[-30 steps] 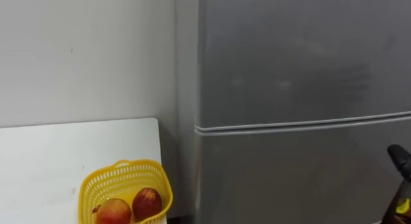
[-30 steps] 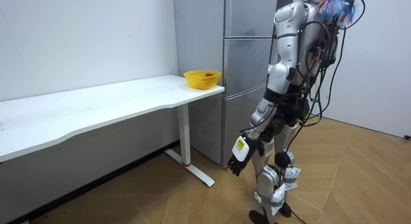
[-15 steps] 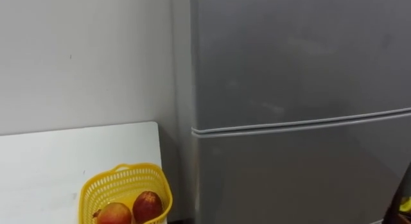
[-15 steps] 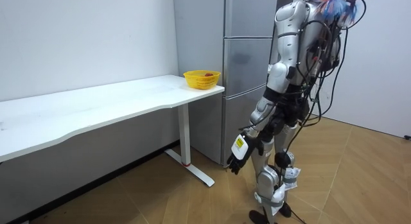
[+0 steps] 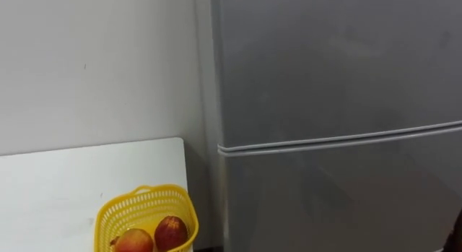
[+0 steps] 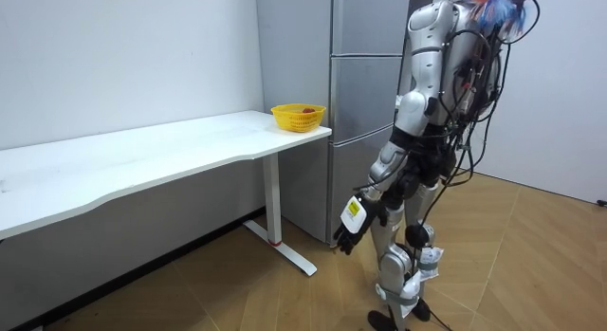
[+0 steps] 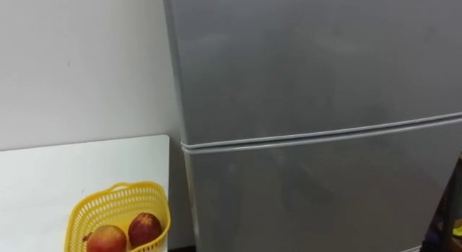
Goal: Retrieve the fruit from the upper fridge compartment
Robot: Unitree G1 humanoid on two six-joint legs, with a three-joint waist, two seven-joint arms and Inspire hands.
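I stand facing the grey fridge (image 5: 332, 71), whose upper door (image 7: 310, 57) is shut, as is the lower door (image 7: 317, 194) below the seam. My left hand (image 6: 347, 229) hangs low beside my leg with relaxed fingers and holds nothing. A dark sliver of my right hand (image 7: 458, 209) shows at the right edge of the right eye view, level with the lower door.
A yellow basket (image 5: 148, 209) with two red fruits (image 5: 171, 232) stands on the corner of the white table (image 5: 65, 180), to the left of the fridge (image 6: 365, 94). A white wall rises behind the table. Wooden floor lies around me.
My right hand, seen at the right edge a second ago, has slipped almost out of the left eye view. The left hand has barely moved. The fridge stays shut.
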